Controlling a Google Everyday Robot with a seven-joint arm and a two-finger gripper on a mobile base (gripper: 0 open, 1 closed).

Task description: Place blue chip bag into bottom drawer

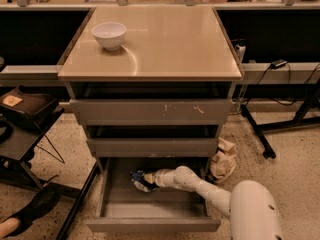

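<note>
Speckled terrazzo floor (290,179) is showing around a grey metal cabinet whose glossy tan desk top (170,49) is carrying a small white round bowl (109,35) near its rear left corner. Dark benches and black stand legs (257,134) are sitting behind and to the right. Two scratched grey drawers, the upper one (150,112) and the middle one (152,147), are sitting closed or nearly so, each with a dark gap above it. The bottom drawer (150,206), a wide shallow grey tray with a plain front, is standing pulled well out over the floor. The white, jointed robot arm (202,186) is reaching in from the lower right, crossing the drawer's right half and pointing left. The gripper (149,180) is sitting inside the drawer, toward the rear and left of centre, under the front of the middle drawer. The fingers are releasing the crumpled dark blue foil chip bag with white patches (139,180), which is bunched at the gripper's tip within the drawer walls; whether the bag is touching the drawer floor cannot be told. A crumpled tan paper bag (223,159) is lying on the floor just beside the cabinet's right side. At left, a dark bag (27,106) is resting on a low black shelf, and a black shoe (36,208) is showing at the lower left corner.
</note>
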